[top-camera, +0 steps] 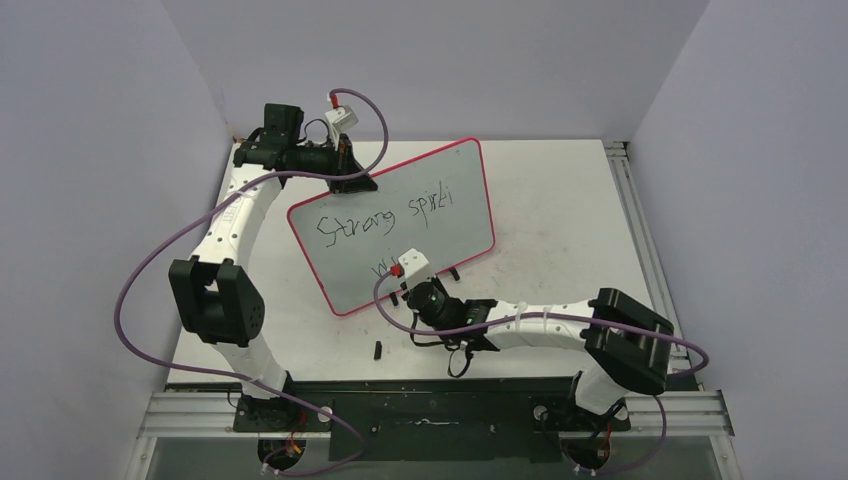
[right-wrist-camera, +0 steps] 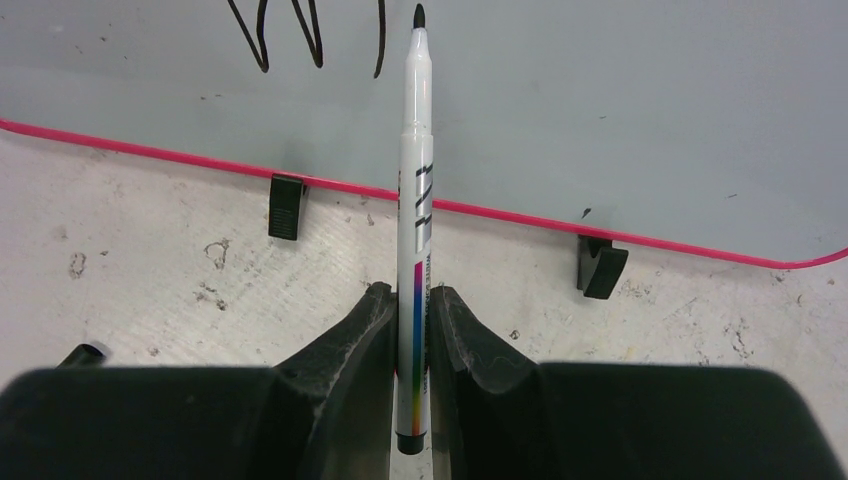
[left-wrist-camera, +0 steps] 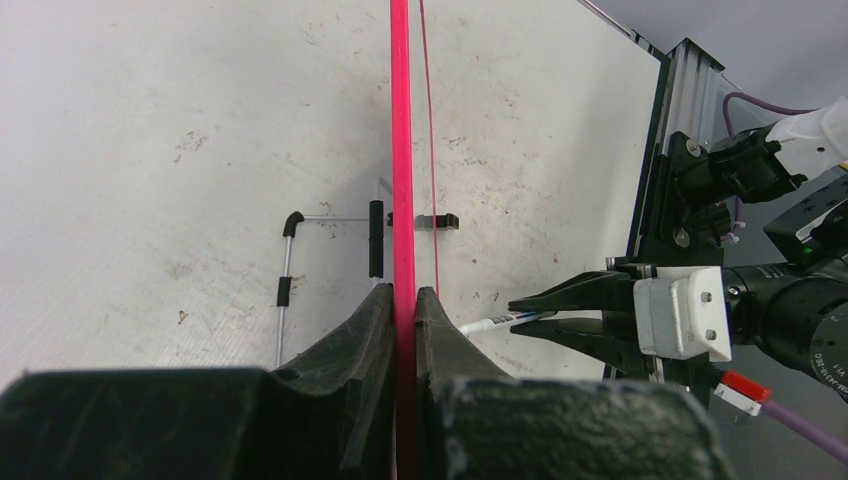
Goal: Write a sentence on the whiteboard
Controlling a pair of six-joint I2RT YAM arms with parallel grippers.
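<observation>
The whiteboard [top-camera: 455, 240] stood on the table [top-camera: 560, 200]. The sentence [top-camera: 385, 215] read "Strong spirit"; its second line, begun "wi", was half hidden behind my right wrist. My left gripper [left-wrist-camera: 403, 295] was clamped on the board's pink rim. My right gripper [right-wrist-camera: 410, 300] was closed around a marker [right-wrist-camera: 415, 150], its label too small to read.

Desk [top-camera: 560, 200]: white, scuffed, flecked with grey marks.
Whiteboard [top-camera: 450, 240]: stands on black feet, centre toward 10 o'clock.
Small black piece [top-camera: 378, 350]: lies at 7 o'clock, near edge.
</observation>
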